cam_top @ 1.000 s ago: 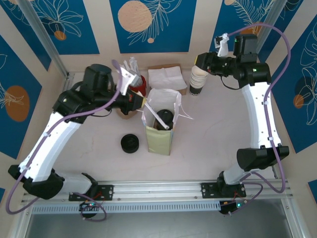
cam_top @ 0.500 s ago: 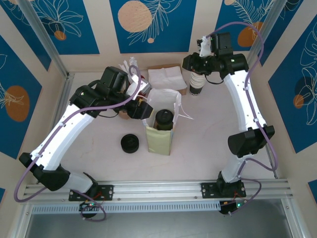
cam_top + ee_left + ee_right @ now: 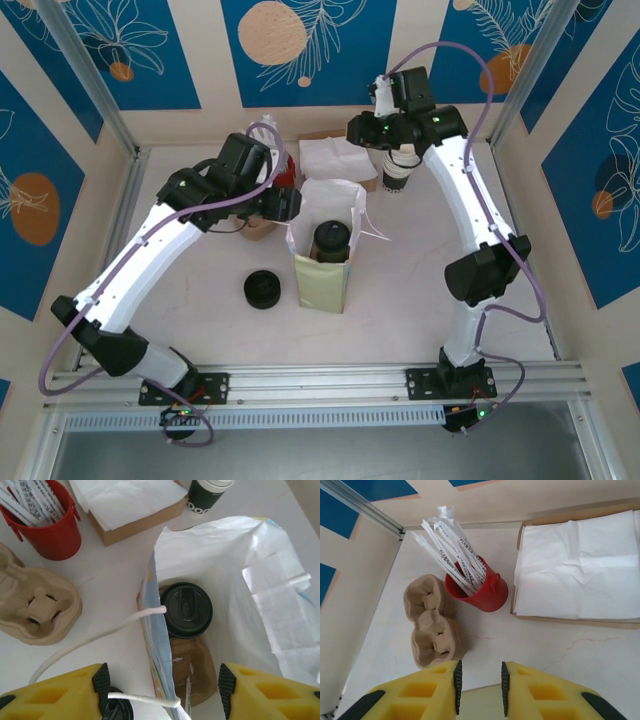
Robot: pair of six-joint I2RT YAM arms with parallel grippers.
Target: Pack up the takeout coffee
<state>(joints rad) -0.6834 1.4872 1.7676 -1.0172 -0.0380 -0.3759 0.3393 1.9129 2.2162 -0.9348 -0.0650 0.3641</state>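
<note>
The takeout coffee [image 3: 331, 238] stood upright inside the open paper bag [image 3: 322, 285] at the middle of the table, its round black lid facing up. In the left wrist view the cup sat toward the bag's left wall on a brown cardboard carrier insert [image 3: 194, 672] at the bottom of the bag. The left gripper [image 3: 285, 205] hung just over the bag's left rim with its jaws spread wide. They held nothing and straddled the bag's wall and a white string handle [image 3: 95, 641]. A loose black lid disc [image 3: 263, 289] lay on the table just left of the bag. The right gripper [image 3: 362, 130] was at the far side of the table, near the stack of paper cups [image 3: 398, 170]. Its yellow fingers [image 3: 440, 690] were only a narrow gap apart, and nothing could be made out gripped between them. Beyond them stood a red cup [image 3: 481, 590] of wrapped straws [image 3: 451, 545], with a moulded cup carrier [image 3: 436, 627] beside it and a cardboard tray of white napkins [image 3: 580, 570] on its other side.
</note>
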